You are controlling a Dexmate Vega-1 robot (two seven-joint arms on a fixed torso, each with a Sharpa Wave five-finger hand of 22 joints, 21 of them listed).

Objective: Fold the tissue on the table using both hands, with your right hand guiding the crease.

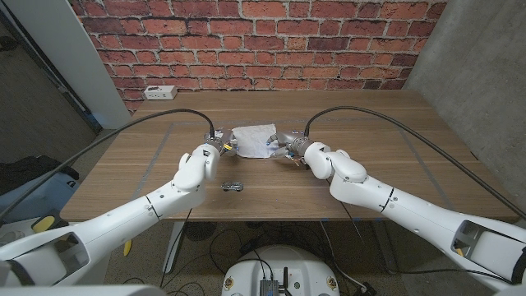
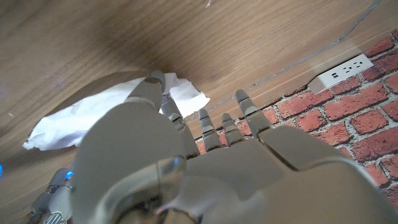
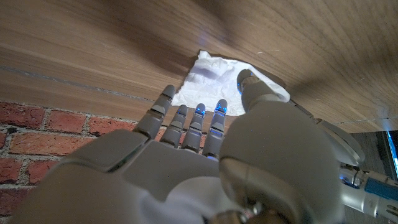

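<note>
Flanking white tissue [image 1: 253, 140] on table [image 1: 370, 131]: left hand [image 1: 215, 148] and right hand [image 1: 287, 148], fingers apart, holding nothing; should pinch matching edges, lift together, right pressing crease.

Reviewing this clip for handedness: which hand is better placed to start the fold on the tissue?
Slightly the right hand, in my judgement: its fingers sit at the tissue edge, and its wrist view shows the thumb over the sheet. The left hand is equally close at the opposite edge, suited to steadying. Neither visibly grips yet.

White arms, grey hands, black cables.
</note>
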